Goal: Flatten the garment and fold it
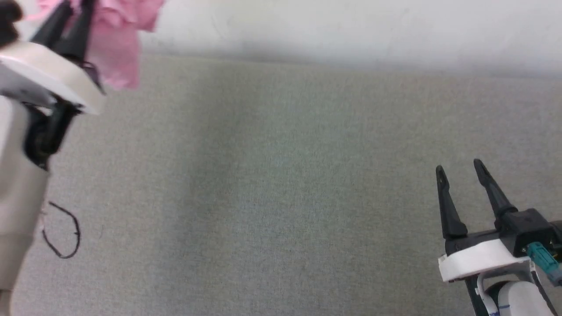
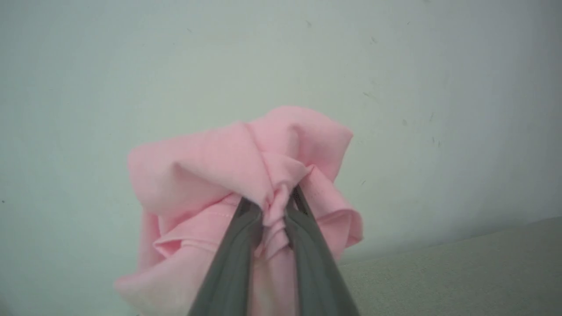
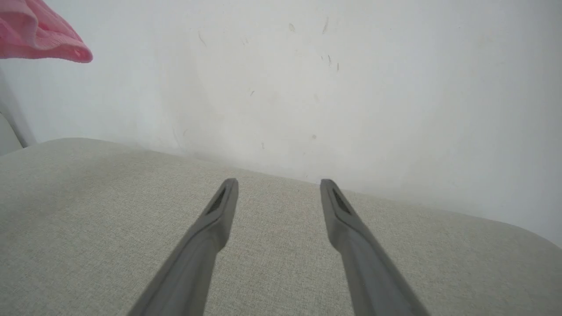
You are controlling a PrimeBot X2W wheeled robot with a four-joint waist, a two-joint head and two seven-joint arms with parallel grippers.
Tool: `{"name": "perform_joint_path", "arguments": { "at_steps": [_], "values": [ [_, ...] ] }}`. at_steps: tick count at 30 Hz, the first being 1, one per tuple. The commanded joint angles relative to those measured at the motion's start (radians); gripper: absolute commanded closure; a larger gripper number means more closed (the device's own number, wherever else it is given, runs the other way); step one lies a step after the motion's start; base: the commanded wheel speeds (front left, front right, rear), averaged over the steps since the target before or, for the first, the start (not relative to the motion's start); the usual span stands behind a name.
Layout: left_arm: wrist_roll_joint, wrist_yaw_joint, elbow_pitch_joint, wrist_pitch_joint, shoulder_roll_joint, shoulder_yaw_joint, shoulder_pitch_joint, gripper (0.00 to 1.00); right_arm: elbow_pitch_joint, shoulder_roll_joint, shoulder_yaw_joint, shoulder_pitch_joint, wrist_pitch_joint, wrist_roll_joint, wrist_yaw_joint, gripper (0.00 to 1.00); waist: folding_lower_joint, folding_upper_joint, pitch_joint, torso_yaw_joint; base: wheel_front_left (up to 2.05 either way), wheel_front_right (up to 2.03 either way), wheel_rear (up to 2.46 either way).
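The garment (image 2: 206,166) is a soft pink bundle, held up in the air. It does not touch the counter (image 1: 281,175). In the left wrist view it is all scrunched up, with folds and a sewn hem puffing out around the two dark fingers. Behind it is the white wall (image 2: 88,66).

The left end effector (image 2: 272,199) is pinching a twisted bit of the pink cloth between its fingers, which are squeezed close together on it. Which part of the garment this bit is cannot be told, because the cloth is too bunched up.

In the head view the garment (image 1: 118,39) is at the top left corner, a bit blurry, hanging past the left end effector (image 1: 72,17). The pale left forearm (image 1: 17,197) runs down the left edge. Beside it is a thin dark loop (image 1: 78,230), maybe a wire.

The right end effector (image 1: 459,166) is well apart from the garment, low on the right side over the counter. Its two fingers are spread wide and hold nothing. In the right wrist view a corner of the pink garment (image 3: 35,35) shows at the top left, far from those fingers (image 3: 219,219). The counter is covered in grey-green cloth.
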Motion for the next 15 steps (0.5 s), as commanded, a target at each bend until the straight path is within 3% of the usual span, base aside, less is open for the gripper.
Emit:
{"name": "perform_joint_path", "arguments": {
  "at_steps": [1,10,15],
  "values": [
    [0.011,0.013,-0.041,-0.001,-0.016,-0.013,0.023,1.0,0.004,0.001,-0.001,0.014,0.004,0.007,-0.001,0.0,0.0003,0.0,-0.074,-0.026,0.0,0.0,0.0],
    [0.042,0.062,-0.265,0.089,-0.066,-0.116,0.111,1.0,0.004,0.001,0.019,0.04,0.025,0.026,-0.001,0.0,0.0003,0.0,-0.096,-0.122,0.0,0.0,0.0],
    [0.038,0.08,-0.347,0.112,-0.13,-0.187,0.183,1.0,-0.007,0.001,0.02,0.046,0.041,0.03,-0.001,0.0,0.0003,0.0,-0.078,-0.202,0.0,0.0,0.0]
  ]
}}
